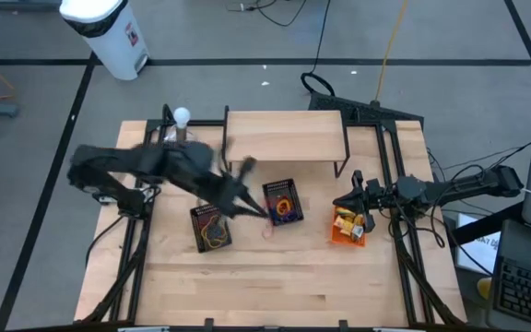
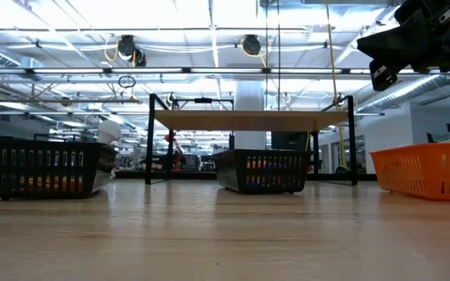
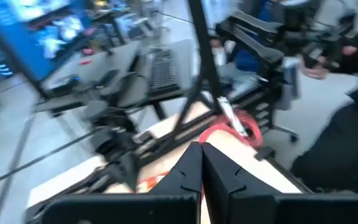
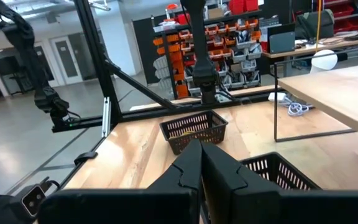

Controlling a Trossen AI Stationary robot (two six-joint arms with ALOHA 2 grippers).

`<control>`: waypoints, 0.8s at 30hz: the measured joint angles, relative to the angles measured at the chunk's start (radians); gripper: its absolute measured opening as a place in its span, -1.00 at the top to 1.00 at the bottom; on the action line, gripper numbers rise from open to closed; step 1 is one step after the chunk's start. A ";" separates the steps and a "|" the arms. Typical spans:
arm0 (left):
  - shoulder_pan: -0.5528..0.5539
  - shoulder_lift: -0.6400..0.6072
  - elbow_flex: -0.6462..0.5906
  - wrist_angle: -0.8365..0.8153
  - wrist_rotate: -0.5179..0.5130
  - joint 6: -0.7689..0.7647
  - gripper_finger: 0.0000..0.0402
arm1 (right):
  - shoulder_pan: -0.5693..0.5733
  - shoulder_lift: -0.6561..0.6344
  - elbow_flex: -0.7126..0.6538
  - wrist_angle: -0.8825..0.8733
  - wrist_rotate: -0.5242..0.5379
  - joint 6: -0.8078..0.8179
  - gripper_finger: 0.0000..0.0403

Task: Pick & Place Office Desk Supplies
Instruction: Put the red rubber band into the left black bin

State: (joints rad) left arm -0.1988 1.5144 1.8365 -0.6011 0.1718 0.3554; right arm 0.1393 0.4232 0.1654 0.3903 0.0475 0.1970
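My left gripper (image 1: 258,214) hangs blurred high over the table between two black baskets, shut on a red elastic loop (image 3: 238,130). The left black basket (image 1: 212,228) holds orange and red loops. The middle black basket (image 1: 282,201) holds blue, purple and yellow supplies. An orange basket (image 1: 348,226) at the right holds yellow packets. My right gripper (image 1: 350,197) waits shut just above that orange basket, holding nothing. My left gripper pinches the red loop by one end (image 3: 211,140) between its two shut fingertips. The rest of the loop sticks out past the fingers, slack and lifted clear of the table and baskets. Blur hides whether one strand or both are pinched.
A low wooden shelf (image 1: 284,138) on black legs stands at the table's far middle. A white ball-topped stand (image 1: 182,118) is at the far left. Black frame rails (image 1: 132,249) run along both table sides. Bare wood lies along the near edge (image 1: 265,295).
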 joint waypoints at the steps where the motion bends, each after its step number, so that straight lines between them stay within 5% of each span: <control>1: 0.002 -0.026 -0.005 -0.007 -0.027 -0.010 1.00 | 0.000 0.000 0.000 0.003 0.000 0.000 1.00; 9: 0.014 -0.275 -0.187 -0.030 -0.214 -0.126 1.00 | 0.000 0.000 0.000 0.002 0.000 0.000 1.00; 16: 0.014 -0.557 -0.484 0.062 -0.415 -0.213 1.00 | 0.000 0.000 0.000 0.002 0.000 0.000 1.00; 24: 0.015 -0.888 -0.847 0.207 -0.507 -0.275 1.00 | 0.000 0.000 0.000 0.003 0.014 -0.026 1.00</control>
State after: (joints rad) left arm -0.1837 0.6266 0.9896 -0.3940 -0.3348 0.0800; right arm 0.1390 0.4236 0.1654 0.3931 0.0614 0.1707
